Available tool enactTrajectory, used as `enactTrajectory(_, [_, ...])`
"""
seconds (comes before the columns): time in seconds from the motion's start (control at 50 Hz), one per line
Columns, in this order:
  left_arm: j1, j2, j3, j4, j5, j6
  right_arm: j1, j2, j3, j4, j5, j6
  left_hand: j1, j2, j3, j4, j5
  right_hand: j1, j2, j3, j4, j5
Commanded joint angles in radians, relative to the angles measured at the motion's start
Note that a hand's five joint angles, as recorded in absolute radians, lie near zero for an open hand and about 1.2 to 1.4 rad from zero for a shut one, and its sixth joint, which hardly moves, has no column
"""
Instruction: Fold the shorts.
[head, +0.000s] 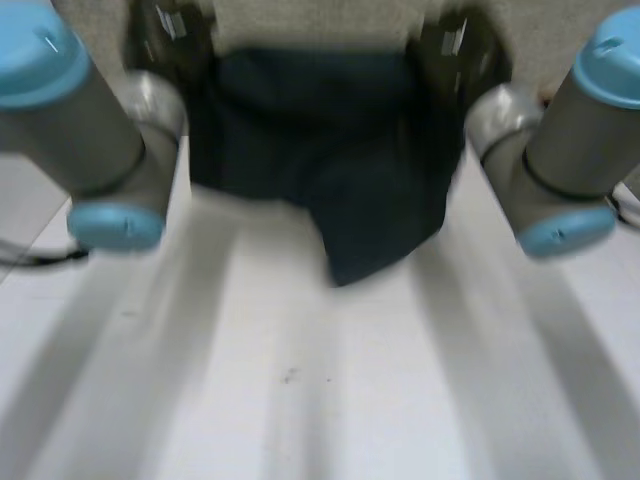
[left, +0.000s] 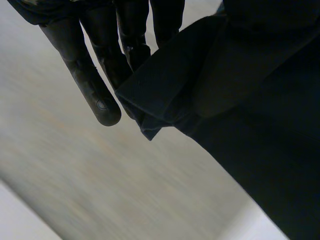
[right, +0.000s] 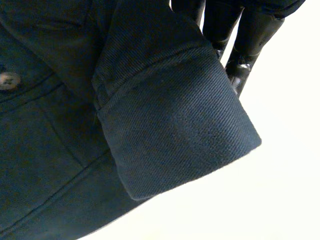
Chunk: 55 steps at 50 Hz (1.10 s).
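White table (head: 330, 440), faintly marked.
A small dark speck (head: 289, 376) lies mid-surface, nearer the near edge than the far one; beyond the far edge runs speckled beige flooring (head: 300, 20).

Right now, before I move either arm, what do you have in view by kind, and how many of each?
Dark blue shorts: 1
Robot hands: 2, the left hand and the right hand, each at the cloth
Button on the shorts: 1
White table: 1
Total: 5
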Motion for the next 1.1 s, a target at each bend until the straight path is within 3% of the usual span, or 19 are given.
enactTrajectory(0.02, [-0.001, 0.082, 0.106, 0.248, -0.012, -0.005, 0.0, -0.064, 0.013, -0.47, 0.012, 0.055, 0.269, 0.198, 0.202, 0.193, 0.27, 0.426, 0.22, 0.209, 0.207, 0.287])
enactTrajectory(0.18, [0.013, 0.11, -0.179, 0.222, -0.008, -0.036, -0.002, -0.033, 0.066, -0.251, -0.014, 0.15, 0.269, 0.198, 0.202, 0.193, 0.27, 0.426, 0.22, 0.209, 0.207, 0.287])
enactTrajectory(0.3, [0.02, 0.087, -0.368, 0.221, -0.003, -0.042, 0.001, 0.08, 0.115, -0.077, -0.063, 0.172, 0.269, 0.198, 0.202, 0.193, 0.27, 0.426, 0.22, 0.209, 0.207, 0.287])
enactTrajectory(0.42, [0.01, -0.046, -0.531, 0.222, -0.003, -0.044, 0.009, 0.176, 0.203, 0.023, -0.063, 0.167, 0.269, 0.198, 0.202, 0.193, 0.27, 0.426, 0.22, 0.209, 0.207, 0.287])
enactTrajectory(0.5, [0.008, -0.083, -0.6, 0.218, -0.008, -0.039, 0.015, 0.212, 0.258, 0.059, -0.063, 0.17, 0.269, 0.198, 0.202, 0.193, 0.27, 0.249, 0.042, 0.032, 0.03, 0.109])
enactTrajectory(0.52, [0.011, -0.007, -0.756, 0.211, 0.0, -0.033, 0.015, 0.121, 0.408, 0.164, -0.061, 0.173, 0.269, 0.198, 0.202, 0.193, 0.27, -0.28, -0.486, -0.496, -0.499, -0.419])
enactTrajectory(0.6, [0.011, 0.068, -0.825, 0.214, 0.003, -0.036, 0.003, 0.058, 0.482, 0.175, -0.061, 0.181, 0.269, 0.198, 0.202, 0.193, 0.27, -0.5, -0.707, -0.717, -0.719, -0.639])
enactTrajectory(0.9, [0.019, 0.171, -0.89, 0.213, 0.003, -0.04, -0.035, -0.013, 0.674, 0.098, -0.021, 0.327, 0.269, 0.198, 0.202, 0.193, 0.27, -0.483, -0.69, -0.7, -0.702, -0.622])
enactTrajectory(1.1, [0.017, 0.171, -0.925, 0.211, 0.003, -0.039, -0.121, -0.154, 0.783, 0.102, -0.063, 0.33, 0.269, 0.198, 0.202, 0.193, 0.27, -0.409, -0.616, -0.626, -0.628, -0.549])
